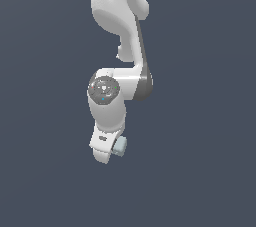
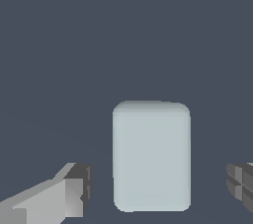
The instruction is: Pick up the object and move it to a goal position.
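Observation:
The object (image 2: 151, 156), a small pale grey-blue block with rounded edges, lies on the dark grey floor. In the wrist view it sits between my two fingers, with a clear gap on each side. One finger (image 2: 74, 193) and the other finger (image 2: 239, 183) do not touch it. My gripper (image 2: 158, 187) is open around the block. In the exterior view the white arm reaches down over the block (image 1: 120, 146). Only part of the block shows there, beside the white hand of my gripper (image 1: 111, 151); the fingertips are hidden behind the hand.
The plain dark grey floor (image 1: 200, 121) fills both views. No other object and no goal marker shows.

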